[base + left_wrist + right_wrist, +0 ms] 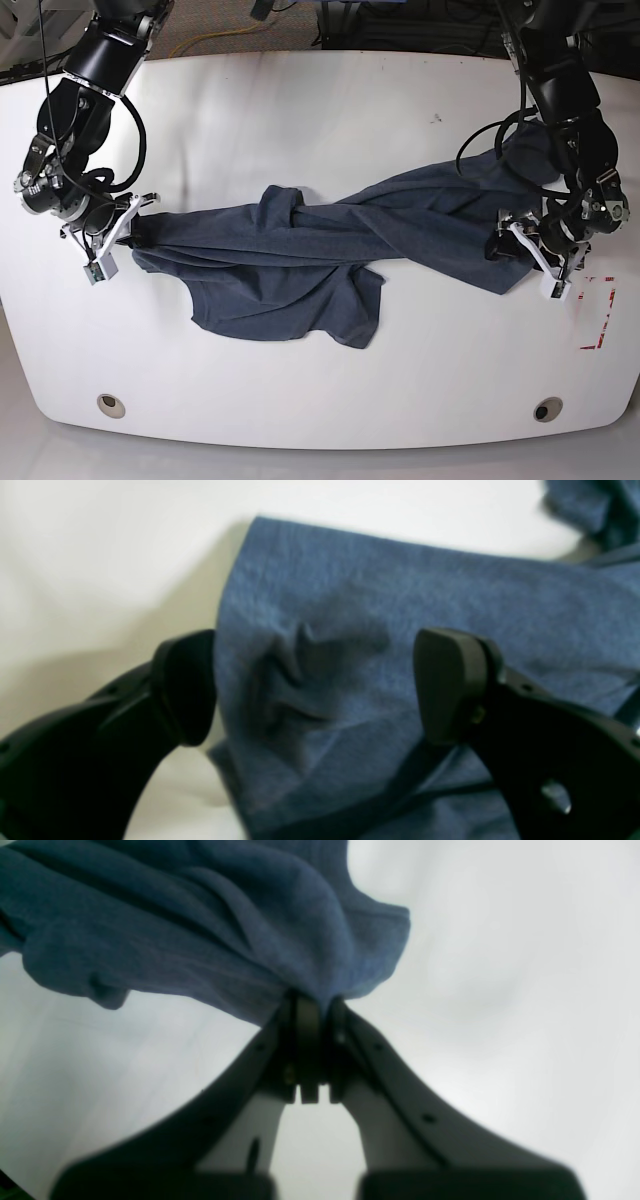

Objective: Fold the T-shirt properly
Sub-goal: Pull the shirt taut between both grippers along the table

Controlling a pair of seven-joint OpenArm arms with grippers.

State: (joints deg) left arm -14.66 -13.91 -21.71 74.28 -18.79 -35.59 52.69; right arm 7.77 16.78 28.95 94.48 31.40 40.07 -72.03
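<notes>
One bench (320, 120): white, rounded, carrying every item below.

One T-shirt (300, 270): dark navy, heathered. It lies across the middle of the bench, drawn out from side to side and twisted into a rope near the centre, with a loose flap spread toward the near edge. It is not yet flat, and no fold can be made out.

Two arms, black, one at each end of the cloth.

Right gripper (315, 1005): fingers clenched on a bunched edge of the T-shirt. In the right wrist view the cloth gathers into the closed tips and fans away above them. In the base view this gripper sits at the picture's left end of the garment.

Left gripper (315, 685): fingers spread wide, nothing held. A creased patch of the T-shirt lies beneath them. Whether either pad touches the cloth cannot be told. In the base view this gripper sits at the picture's right end of the garment.

Hazards, as judged:
- With one end released and the other pinched, a pull from the right gripper would likely drag the whole shirt sideways instead of spreading it.
- The central twist, if left in, would likely be trapped inside any fold.
- A regrasp on the creased patch may catch more than one layer.
</notes>
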